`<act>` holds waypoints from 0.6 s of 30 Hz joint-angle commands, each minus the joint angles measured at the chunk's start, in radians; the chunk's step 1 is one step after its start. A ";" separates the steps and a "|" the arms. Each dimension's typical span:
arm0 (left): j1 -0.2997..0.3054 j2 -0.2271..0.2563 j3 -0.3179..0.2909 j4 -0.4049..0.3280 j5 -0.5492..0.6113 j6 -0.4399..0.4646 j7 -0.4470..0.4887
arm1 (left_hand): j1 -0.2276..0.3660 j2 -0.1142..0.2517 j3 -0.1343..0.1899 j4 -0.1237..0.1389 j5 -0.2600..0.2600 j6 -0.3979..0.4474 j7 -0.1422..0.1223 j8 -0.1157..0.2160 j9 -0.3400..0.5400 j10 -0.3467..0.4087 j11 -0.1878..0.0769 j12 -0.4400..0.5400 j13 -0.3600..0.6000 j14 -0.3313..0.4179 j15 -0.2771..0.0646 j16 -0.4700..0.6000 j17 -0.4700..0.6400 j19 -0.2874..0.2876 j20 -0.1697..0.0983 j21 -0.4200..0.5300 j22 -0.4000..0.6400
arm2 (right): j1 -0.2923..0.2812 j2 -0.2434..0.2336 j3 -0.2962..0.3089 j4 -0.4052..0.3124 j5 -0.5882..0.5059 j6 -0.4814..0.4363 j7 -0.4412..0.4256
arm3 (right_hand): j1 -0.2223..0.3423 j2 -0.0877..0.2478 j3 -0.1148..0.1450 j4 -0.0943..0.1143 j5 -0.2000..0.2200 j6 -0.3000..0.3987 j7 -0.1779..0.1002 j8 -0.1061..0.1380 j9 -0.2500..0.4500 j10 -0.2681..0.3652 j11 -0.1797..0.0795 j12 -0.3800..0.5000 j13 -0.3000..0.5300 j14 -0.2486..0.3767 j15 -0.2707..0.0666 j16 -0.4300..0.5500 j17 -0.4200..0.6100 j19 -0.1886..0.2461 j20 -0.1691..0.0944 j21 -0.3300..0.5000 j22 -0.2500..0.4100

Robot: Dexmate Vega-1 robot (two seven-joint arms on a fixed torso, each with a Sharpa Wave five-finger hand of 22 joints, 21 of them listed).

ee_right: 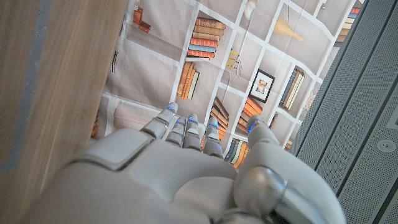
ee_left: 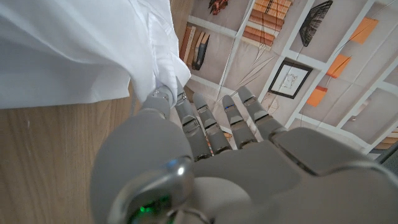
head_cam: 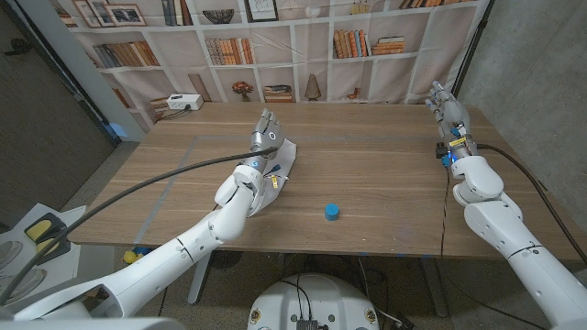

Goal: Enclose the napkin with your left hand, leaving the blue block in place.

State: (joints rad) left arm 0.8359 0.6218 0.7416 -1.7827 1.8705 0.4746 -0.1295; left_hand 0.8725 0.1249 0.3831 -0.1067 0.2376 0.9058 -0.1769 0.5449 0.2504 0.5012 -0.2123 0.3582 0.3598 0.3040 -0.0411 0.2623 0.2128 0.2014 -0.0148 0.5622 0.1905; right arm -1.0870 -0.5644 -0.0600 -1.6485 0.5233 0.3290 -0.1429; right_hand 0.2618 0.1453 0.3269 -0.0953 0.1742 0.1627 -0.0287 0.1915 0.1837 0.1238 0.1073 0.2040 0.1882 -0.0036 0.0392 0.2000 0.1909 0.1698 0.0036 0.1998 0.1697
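The white napkin (head_cam: pixel 285 163) hangs from my left hand, left of the table's middle. My left hand (head_cam: pixel 262 136) is against its left side with thumb and index finger closed on its edge. In the left wrist view the thumb tip (ee_left: pixel 159 96) and index finger pinch a fold of the napkin (ee_left: pixel 74 50), while the other fingers (ee_left: pixel 214 124) reach straight past the cloth and hold nothing. The small blue block (head_cam: pixel 331 212) stands alone near the front edge, to the right of the napkin and apart from it. My right hand (head_cam: pixel 447 105) is at the table's far right, fingers extended and empty.
A white power strip (head_cam: pixel 183 102) sits at the table's back left corner. A bookshelf backdrop (head_cam: pixel 303 46) hangs behind the table (head_cam: pixel 385 156). Cables run along both arms. Bare wood lies between the block and my right hand.
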 commanded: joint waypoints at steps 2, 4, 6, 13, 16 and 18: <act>-0.083 0.020 0.081 -0.002 -0.078 -0.155 -0.046 | 0.008 -0.011 0.003 -0.013 -0.001 0.060 -0.048 -0.003 -0.004 0.012 0.003 -0.006 0.002 0.014 -0.170 0.000 -0.001 0.007 -0.009 0.007 0.002 | -0.014 0.001 0.008 0.002 0.002 0.010 -0.007 | 0.000 -0.003 -0.002 0.006 0.005 0.006 0.001 0.001 0.004 0.012 0.003 -0.001 0.006 0.008 0.004 0.000 0.000 0.007 0.004 -0.001 0.005; -0.089 0.022 0.089 -0.002 -0.077 -0.167 -0.066 | 0.011 -0.033 -0.004 -0.024 -0.005 0.050 -0.048 -0.020 -0.023 0.011 0.004 -0.015 0.001 0.020 -0.166 -0.003 -0.004 0.009 -0.012 0.006 0.001 | -0.013 0.002 0.008 0.004 0.002 0.011 -0.007 | 0.000 -0.003 -0.002 0.006 0.005 0.006 0.001 0.001 0.004 0.012 0.003 -0.001 0.006 0.008 0.003 0.000 0.000 0.007 0.004 -0.001 0.005; -0.093 0.021 0.095 -0.003 -0.076 -0.176 -0.089 | -0.001 -0.068 -0.030 -0.026 0.001 -0.058 -0.050 -0.104 -0.059 -0.005 0.004 -0.040 0.000 0.023 -0.168 -0.016 -0.004 0.013 -0.017 0.002 0.001 | -0.012 0.002 0.008 0.006 0.003 0.011 -0.006 | 0.000 -0.002 -0.002 0.006 0.005 0.007 0.001 0.002 0.004 0.012 0.001 -0.001 0.006 0.009 0.003 0.000 0.000 0.006 0.004 -0.001 0.005; -0.104 0.020 0.114 -0.007 -0.053 -0.194 -0.170 | -0.051 -0.128 -0.099 -0.007 0.032 -0.263 -0.048 -0.265 -0.062 -0.069 0.006 -0.083 0.006 -0.008 -0.168 -0.049 -0.003 -0.001 -0.001 -0.022 0.001 | -0.007 0.002 0.006 0.014 0.005 0.013 0.001 | 0.001 -0.003 -0.002 0.005 0.005 0.008 0.002 0.002 0.004 0.011 0.003 -0.001 0.006 0.009 0.004 0.000 -0.001 0.007 0.004 -0.001 0.005; -0.103 0.018 0.117 -0.004 -0.048 -0.190 -0.176 | -0.069 -0.151 -0.131 0.001 0.047 -0.359 -0.047 -0.328 -0.061 -0.091 0.006 -0.095 0.009 -0.027 -0.168 -0.054 -0.001 -0.009 0.010 -0.034 0.001 | -0.006 0.001 0.006 0.014 0.006 0.011 0.003 | 0.002 -0.003 -0.001 0.004 0.005 0.008 0.002 0.002 0.004 0.011 0.002 -0.001 0.006 0.009 0.005 -0.001 -0.001 0.007 0.005 -0.001 0.005; -0.101 0.016 0.119 -0.002 -0.044 -0.182 -0.169 | -0.084 -0.163 -0.151 0.008 0.054 -0.411 -0.045 -0.352 -0.060 -0.116 0.008 -0.105 0.010 -0.036 -0.164 -0.056 -0.001 -0.014 0.016 -0.041 0.001 | -0.005 0.001 0.006 0.015 0.006 0.010 0.003 | 0.002 -0.004 -0.002 0.004 0.005 0.008 0.002 0.002 0.004 0.011 0.003 -0.001 0.006 0.009 0.005 -0.001 -0.001 0.007 0.005 -0.001 0.005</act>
State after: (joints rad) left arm 0.7503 0.6392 0.8344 -1.7861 1.8130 0.3142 -0.2429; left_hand 0.8009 -0.0227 0.2525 -0.1060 0.2795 0.5580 -0.2236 0.2257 0.1871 0.4057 -0.2048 0.2628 0.3645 0.2793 -0.0395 0.2128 0.2072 0.1924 -0.0055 0.5285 0.1906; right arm -1.0962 -0.5633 -0.0538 -1.6409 0.5257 0.3391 -0.1462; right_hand 0.2618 0.1453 0.3228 -0.0911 0.1742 0.1626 -0.0286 0.1915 0.1837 0.1291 0.1125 0.2040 0.1920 -0.0003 0.0427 0.2000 0.1909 0.1735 0.0072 0.1998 0.1697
